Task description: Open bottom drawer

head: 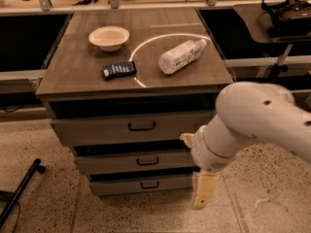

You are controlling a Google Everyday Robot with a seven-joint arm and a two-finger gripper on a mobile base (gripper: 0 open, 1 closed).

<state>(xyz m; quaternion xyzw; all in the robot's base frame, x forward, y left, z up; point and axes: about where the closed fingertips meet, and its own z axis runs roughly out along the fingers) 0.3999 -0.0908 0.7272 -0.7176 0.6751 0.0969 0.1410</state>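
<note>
Camera view: my gripper point(203, 197) hangs just right of the bottom drawer point(121, 185); it's gaping

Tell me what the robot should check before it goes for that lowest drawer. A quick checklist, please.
1. Bottom drawer in view and apparently shut: ok.
2. Its handle uncovered: ok.
3. Gripper lined up with the handle: not ok. It hangs off the right end of the drawer front, pointing down at the floor.
4. Black pole out of the drawer's path: ok. It lies off to the left.
5. Bottle on the cabinet top, lying on its side, back from the front edge: ok.
</note>
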